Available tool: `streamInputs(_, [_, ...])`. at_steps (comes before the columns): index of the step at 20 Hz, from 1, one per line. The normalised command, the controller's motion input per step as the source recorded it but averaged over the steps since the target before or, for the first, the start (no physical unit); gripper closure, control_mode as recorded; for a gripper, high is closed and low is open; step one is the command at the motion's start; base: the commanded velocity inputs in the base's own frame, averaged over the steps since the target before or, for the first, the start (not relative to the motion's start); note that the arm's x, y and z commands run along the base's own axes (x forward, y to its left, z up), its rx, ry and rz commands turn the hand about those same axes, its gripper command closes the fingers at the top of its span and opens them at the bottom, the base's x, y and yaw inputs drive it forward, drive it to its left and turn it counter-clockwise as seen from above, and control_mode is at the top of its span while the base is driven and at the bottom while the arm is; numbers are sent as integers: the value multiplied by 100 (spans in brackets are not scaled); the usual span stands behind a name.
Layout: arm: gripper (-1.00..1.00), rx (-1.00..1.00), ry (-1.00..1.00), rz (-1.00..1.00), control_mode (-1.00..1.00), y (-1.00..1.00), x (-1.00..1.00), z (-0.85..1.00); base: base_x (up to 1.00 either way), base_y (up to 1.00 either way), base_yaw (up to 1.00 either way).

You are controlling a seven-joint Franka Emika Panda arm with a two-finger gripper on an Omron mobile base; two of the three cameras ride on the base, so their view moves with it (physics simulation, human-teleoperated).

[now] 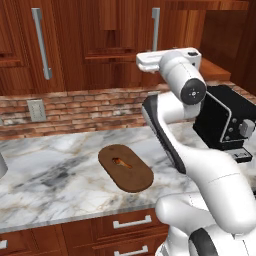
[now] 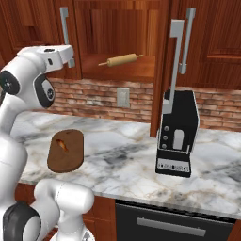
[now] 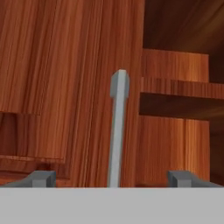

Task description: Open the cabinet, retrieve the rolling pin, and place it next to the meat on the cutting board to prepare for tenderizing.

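Cabinet (image 2: 117,33) door ajar, rolling pin (image 2: 121,60) on shelf (pincer (image 3: 112,178) released, straddling handle (image 3: 117,127)).

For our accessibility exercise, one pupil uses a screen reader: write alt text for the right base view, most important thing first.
A rolling pin lies on the shelf of an open reddish-brown wall cabinet, whose right door stands swung out with its grey handle edge-on. Below, a marble counter holds a dark oval cutting board with a small orange-brown piece of meat and a black appliance.

From my feed the meat (image 1: 121,162) sits on the cutting board (image 1: 134,179) on the surface (image 1: 50,175), rolling pin (image 2: 121,60) up inside the cabinet (image 2: 117,33), coffee machine (image 2: 178,134) off to the right.
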Motion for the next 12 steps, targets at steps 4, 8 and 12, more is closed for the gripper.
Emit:
streamInputs(4, [-100,0,0,0,-100,0,49,-1,0,0,0])
streamInputs(8, [-100,0,-2,0,-100,0,47,-1,0,0,0])
streamInputs(12, [-100,0,-3,0,-100,0,48,-1,0,0,0])
